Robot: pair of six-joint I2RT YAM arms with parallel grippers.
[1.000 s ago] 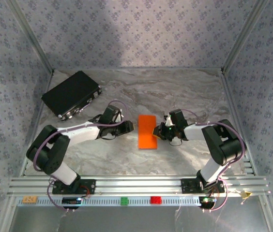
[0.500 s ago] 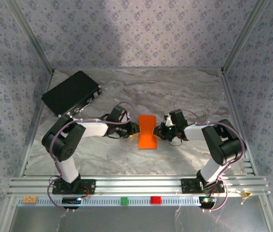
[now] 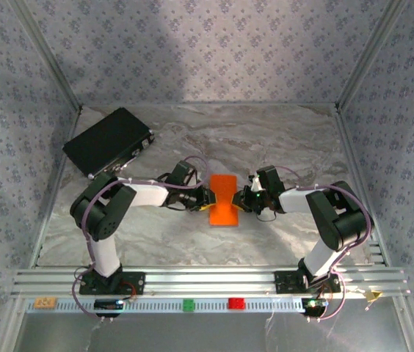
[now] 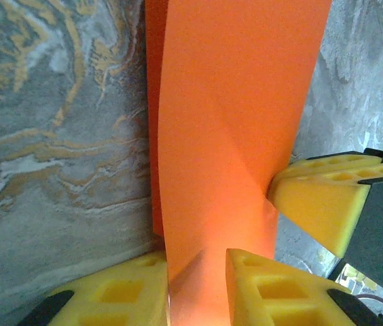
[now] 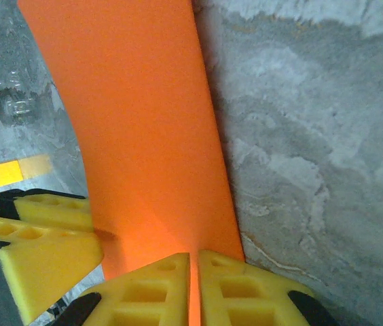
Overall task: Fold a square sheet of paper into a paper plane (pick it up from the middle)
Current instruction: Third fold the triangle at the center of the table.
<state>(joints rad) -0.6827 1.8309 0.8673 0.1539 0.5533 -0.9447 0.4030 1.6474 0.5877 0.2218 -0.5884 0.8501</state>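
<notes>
Now the rectangular sheet of paper (image 3: 223, 199) sits at the centre of the top view, its long axis running from the upper part of the frame down toward the arm bases. It is raised off the marbled tabletop (image 3: 288, 139) at its waist, where it looks narrower than at its ends.

The two arms meet it from opposite sides. The right gripper (image 5: 193, 272) has its fingers pressed nearly together on the sheet's right edge, with only a thin orange line between them, so it is holding the paper. The left gripper (image 4: 198, 278) has the sheet rising straight up between its fingers at the bottom of its wrist view. The gap is narrow and filled with orange, but I cannot tell whether they are pressing on it. Both arms are equally close, each level with the middle of a long side.

A second ago the left arm was drawn back, its fingers apart from the sheet, which lay as a plain rectangle. Since then the left arm has reached the left edge and the sheet has buckled inward.
</notes>
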